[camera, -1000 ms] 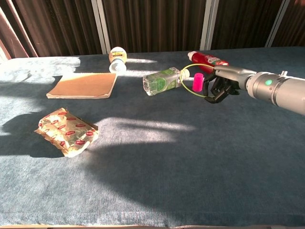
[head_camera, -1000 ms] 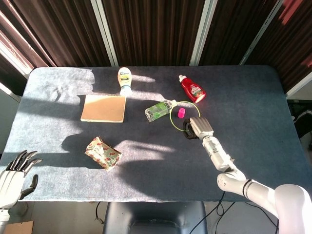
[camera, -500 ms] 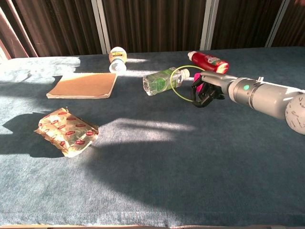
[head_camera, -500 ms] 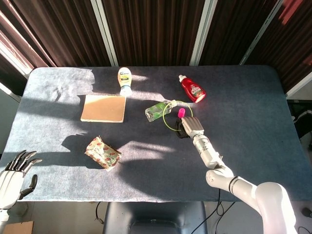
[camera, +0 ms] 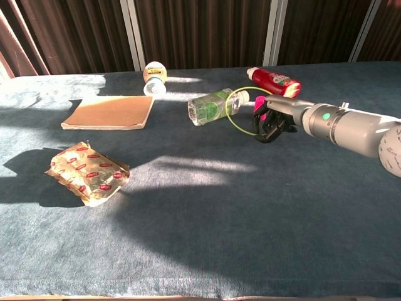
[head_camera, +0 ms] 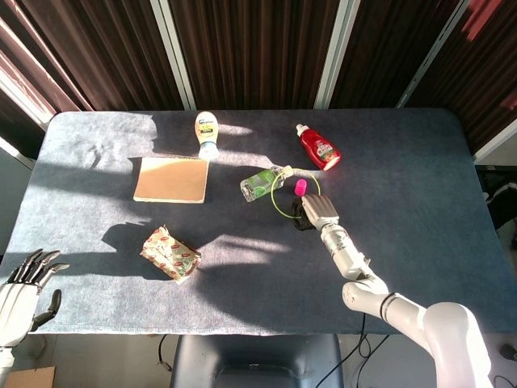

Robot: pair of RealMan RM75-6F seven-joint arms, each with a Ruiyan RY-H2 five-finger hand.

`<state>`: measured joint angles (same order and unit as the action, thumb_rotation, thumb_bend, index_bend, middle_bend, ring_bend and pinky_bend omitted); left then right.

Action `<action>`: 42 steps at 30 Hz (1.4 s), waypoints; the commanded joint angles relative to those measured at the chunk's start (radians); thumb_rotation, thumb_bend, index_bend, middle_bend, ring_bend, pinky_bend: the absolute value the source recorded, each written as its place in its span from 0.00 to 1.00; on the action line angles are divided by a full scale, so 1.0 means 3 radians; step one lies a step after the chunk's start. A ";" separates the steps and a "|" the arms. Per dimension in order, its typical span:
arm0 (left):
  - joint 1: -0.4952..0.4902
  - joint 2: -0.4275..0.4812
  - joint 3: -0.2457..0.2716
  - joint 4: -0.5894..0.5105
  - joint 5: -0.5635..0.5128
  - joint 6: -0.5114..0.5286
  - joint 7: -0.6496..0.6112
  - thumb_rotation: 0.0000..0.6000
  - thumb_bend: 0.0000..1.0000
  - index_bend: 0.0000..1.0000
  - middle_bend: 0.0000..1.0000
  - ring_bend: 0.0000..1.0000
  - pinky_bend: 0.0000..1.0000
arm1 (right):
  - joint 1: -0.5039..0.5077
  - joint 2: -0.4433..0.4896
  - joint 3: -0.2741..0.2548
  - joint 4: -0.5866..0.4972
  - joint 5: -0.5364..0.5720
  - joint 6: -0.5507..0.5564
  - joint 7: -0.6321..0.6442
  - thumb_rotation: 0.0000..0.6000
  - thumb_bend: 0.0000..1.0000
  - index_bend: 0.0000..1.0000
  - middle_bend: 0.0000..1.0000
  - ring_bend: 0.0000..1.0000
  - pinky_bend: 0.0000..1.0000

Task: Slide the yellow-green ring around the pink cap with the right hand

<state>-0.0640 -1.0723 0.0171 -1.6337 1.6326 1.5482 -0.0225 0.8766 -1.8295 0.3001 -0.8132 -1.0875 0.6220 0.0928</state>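
The thin yellow-green ring (head_camera: 273, 196) is tilted, its far edge raised off the blue-grey table (head_camera: 420, 186), and the small pink cap (head_camera: 300, 187) stands inside its loop. My right hand (head_camera: 313, 212) has its fingers curled over the ring's near edge, just in front of the cap. In the chest view the ring (camera: 227, 113) reaches to the clear bottle's neck, and my right hand (camera: 272, 119) partly hides the cap (camera: 259, 102). My left hand (head_camera: 20, 295) hangs off the table's front left corner, holding nothing, its fingers apart.
A clear bottle with a green label (head_camera: 260, 183) lies touching the ring's far left side. A red bottle (head_camera: 320, 148) lies behind the cap. Further left are a white bottle (head_camera: 208, 132), a tan board (head_camera: 171, 179) and a foil snack pack (head_camera: 170, 253).
My right hand dragged the ring leftward, toward the clear bottle, then eased slightly back to the right. The pink cap stayed inside the loop. The left hand has not moved.
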 commanded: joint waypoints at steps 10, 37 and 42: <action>-0.0004 -0.0001 0.0006 -0.0010 0.0003 -0.0015 0.0027 1.00 0.53 0.27 0.14 0.07 0.24 | -0.0086 0.0124 -0.0070 -0.0177 -0.0124 0.0126 0.0021 1.00 0.53 0.71 0.96 1.00 1.00; -0.0022 0.0003 0.0010 -0.0022 -0.0008 -0.0058 0.0053 1.00 0.53 0.27 0.14 0.07 0.24 | -0.0497 0.0940 -0.0236 -0.1429 -0.0256 0.0728 -0.0385 1.00 0.43 0.57 0.96 1.00 1.00; -0.0018 -0.0003 -0.0002 -0.0018 -0.0024 -0.0046 0.0053 1.00 0.53 0.27 0.14 0.07 0.24 | -0.0877 0.1403 -0.0413 -0.2073 -0.0609 0.1381 -0.0521 1.00 0.43 0.56 0.96 1.00 0.99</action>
<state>-0.0694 -1.0732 0.0168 -1.6392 1.6253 1.5341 -0.0066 0.6933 -1.5010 0.2164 -1.3212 -1.1966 0.9151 -0.0291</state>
